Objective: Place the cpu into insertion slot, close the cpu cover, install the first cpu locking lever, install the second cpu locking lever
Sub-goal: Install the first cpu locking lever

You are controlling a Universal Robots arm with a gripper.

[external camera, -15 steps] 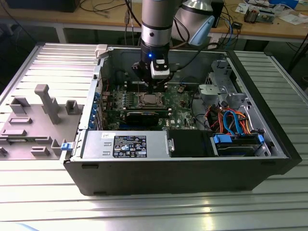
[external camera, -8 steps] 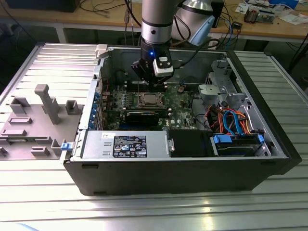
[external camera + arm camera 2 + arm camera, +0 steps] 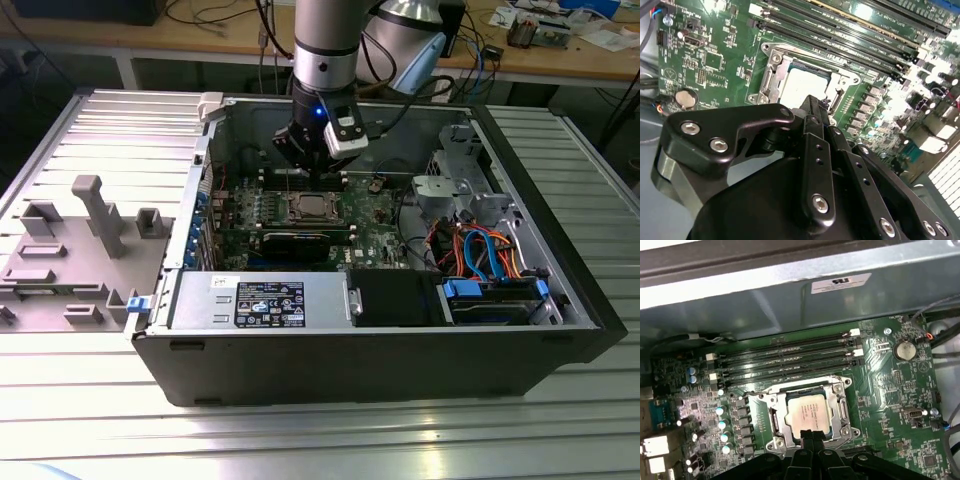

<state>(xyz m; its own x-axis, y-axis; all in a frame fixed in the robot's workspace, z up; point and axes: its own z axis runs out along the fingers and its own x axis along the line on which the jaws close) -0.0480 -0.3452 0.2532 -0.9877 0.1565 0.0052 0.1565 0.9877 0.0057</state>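
Observation:
The cpu (image 3: 809,412) lies flat in the insertion slot (image 3: 771,442) of the green motherboard, its silver-grey top showing through the window of the cpu cover (image 3: 844,409). The cover's metal frame lies down around the chip. My gripper (image 3: 811,436) is shut, its black fingertips pressed together with nothing between them, above the socket. In the second wrist view the gripper (image 3: 815,106) tips overlap the edge of the cpu (image 3: 807,84). In the exterior view the gripper (image 3: 305,168) hangs just behind the cpu (image 3: 307,208) inside the open case.
Long black memory slots (image 3: 790,357) run behind the socket, and a round coin battery (image 3: 903,350) sits off to one side. A black card (image 3: 300,242), the power supply (image 3: 265,300) and a drive cage with coloured cables (image 3: 480,250) crowd the case. A grey fixture (image 3: 90,215) stands at the exterior view's left.

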